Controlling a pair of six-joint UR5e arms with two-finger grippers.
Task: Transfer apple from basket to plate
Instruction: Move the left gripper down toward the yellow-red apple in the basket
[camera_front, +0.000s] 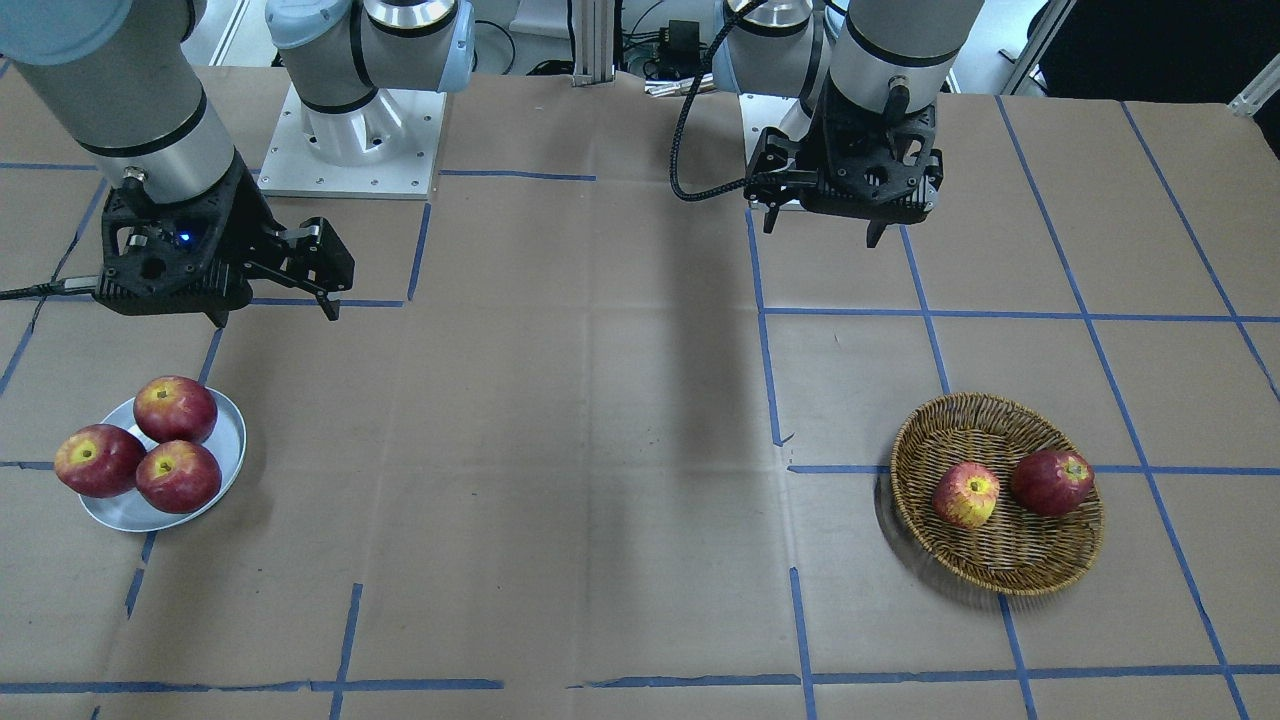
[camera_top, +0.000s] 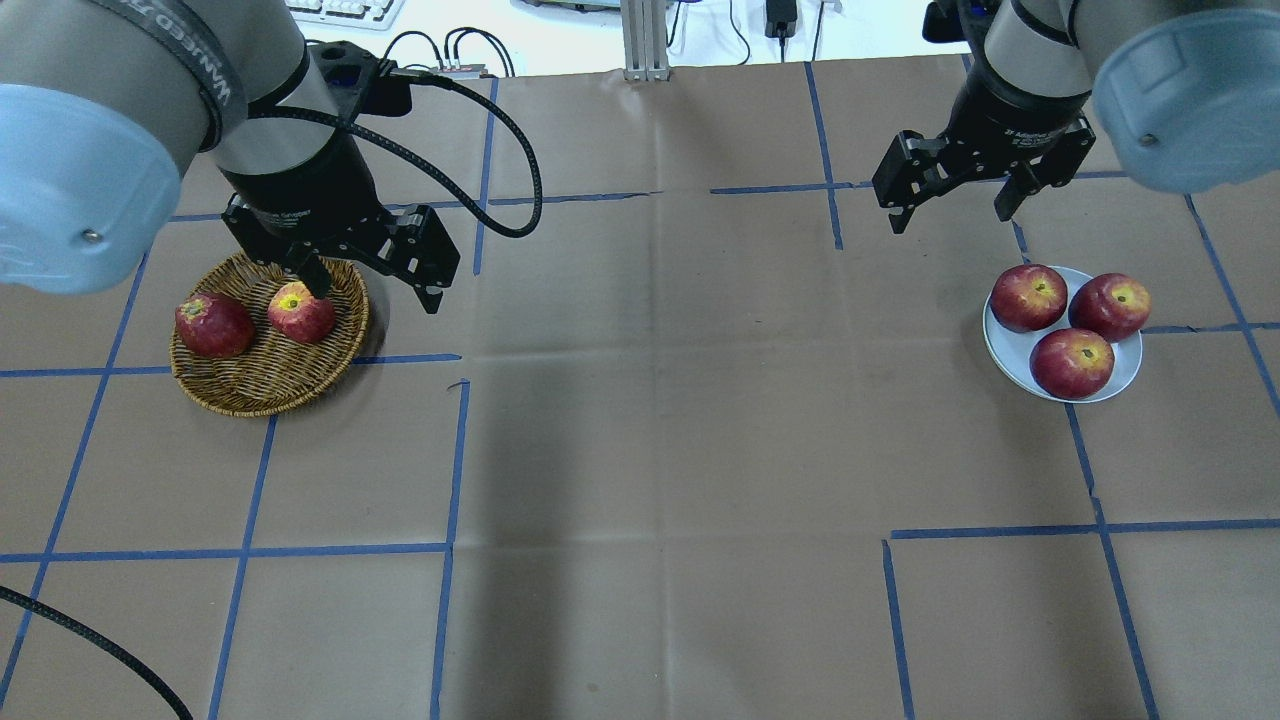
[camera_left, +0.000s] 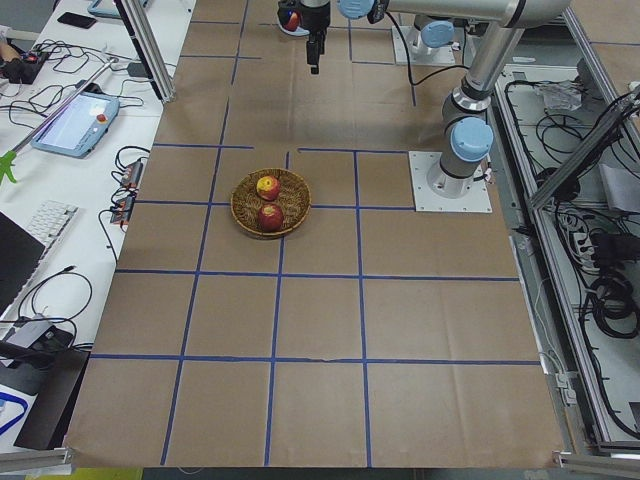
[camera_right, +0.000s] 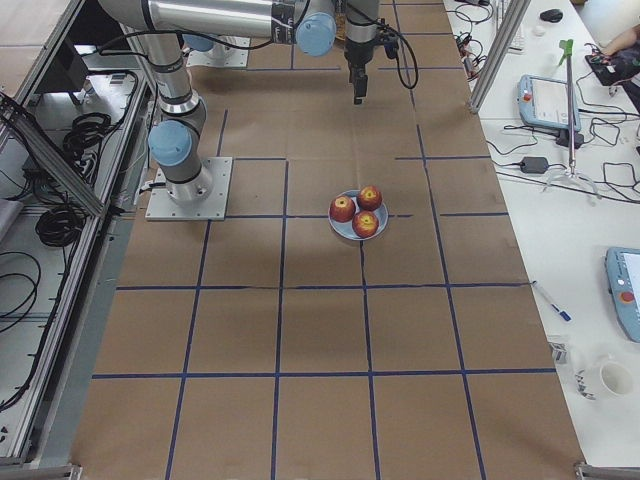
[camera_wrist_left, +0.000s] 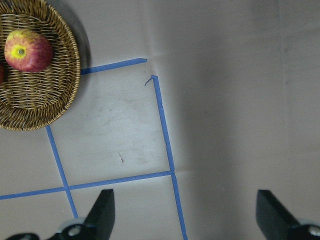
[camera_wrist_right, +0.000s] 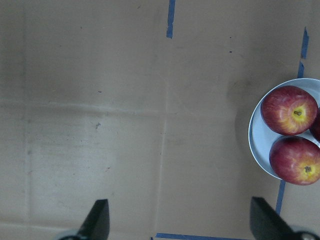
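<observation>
My left arm (camera_top: 265, 70) and right arm (camera_top: 1030, 50) are silver-grey tubes ringed with black bands. Their joints end in rounded pale blue caps (camera_top: 70, 190), each with a small screw (camera_top: 92, 236) set in it. My left claw (camera_top: 375, 292) and right claw (camera_top: 950, 217) are matte black and angular, with two blunt fingers each and white lettering (camera_top: 1030, 132) on the collar above. A black braided cable (camera_top: 539, 190) runs from my left wrist. A small blue light (camera_front: 184, 238) glows on my right wrist. My square silver base plates (camera_front: 285, 165) are dotted with screw holes.
</observation>
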